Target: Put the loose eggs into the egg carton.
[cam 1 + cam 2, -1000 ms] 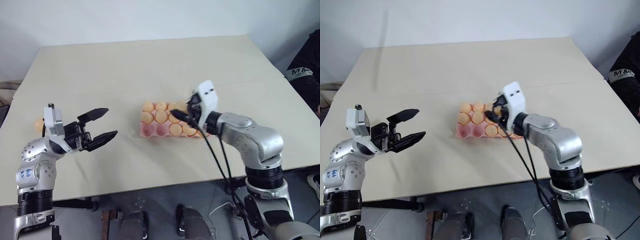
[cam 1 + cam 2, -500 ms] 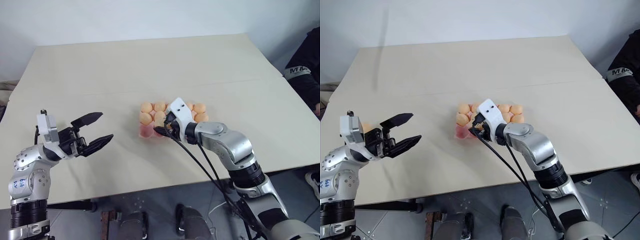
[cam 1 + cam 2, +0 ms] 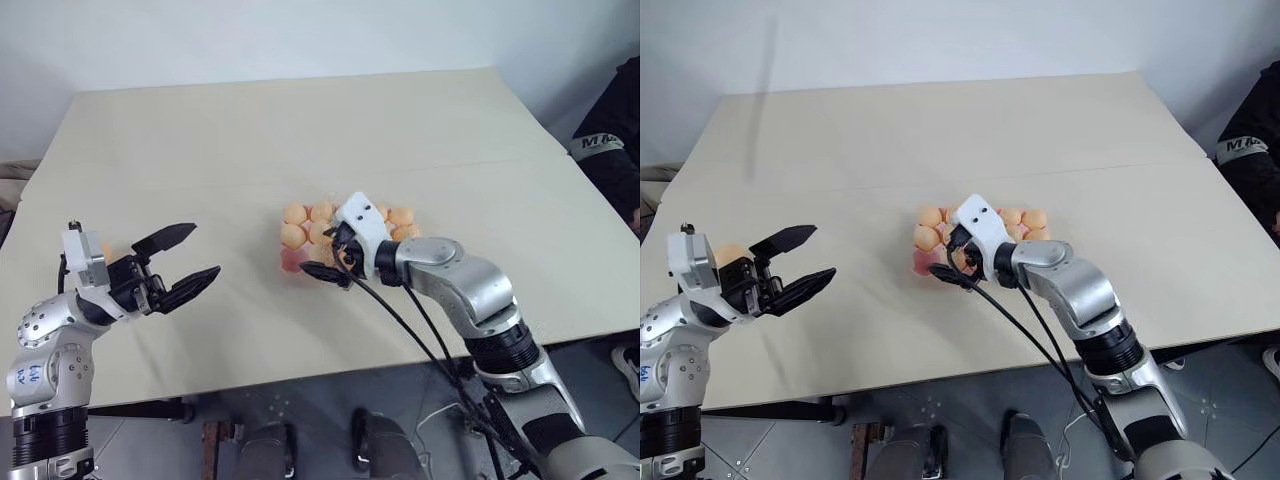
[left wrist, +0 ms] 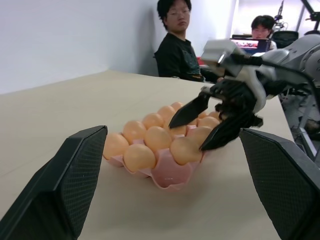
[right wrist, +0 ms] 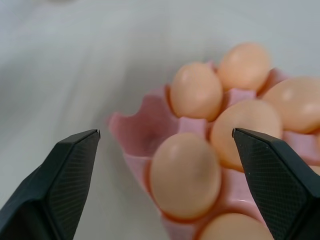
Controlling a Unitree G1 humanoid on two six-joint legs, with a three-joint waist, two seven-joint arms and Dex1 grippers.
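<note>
**Now: right claw open over near-left corner of carton, left claw open and empty**

Now, large beige table (image 3: 300, 130) spans the head view. Person in dark clothing (image 3: 612, 140) sits at 3 o'clock edge; left wrist view shows two people (image 4: 176, 45) seated behind the table.

Pink egg carton (image 3: 292, 262) sits near table centre, long side running left-right, most cups filled with eggs (image 4: 150, 137). One corner cup, nearest the left arm, is bare pink (image 5: 140, 132).

Right gripper (image 3: 328, 255) hangs over the carton's near-left part, at roughly 7 o'clock of the carton, fingers spread wide, nothing between them. Just under it an egg (image 5: 185, 175) sits in the cup beside the bare corner cup; fingers apart from it on both sides.

Left gripper (image 3: 180, 258) hovers above the table at 9 o'clock of the carton, well apart, fingers wide and empty, pointing toward the carton.

One loose egg (image 3: 730, 254) lies on the table at far 9 o'clock, partly hidden behind the left wrist.
</note>
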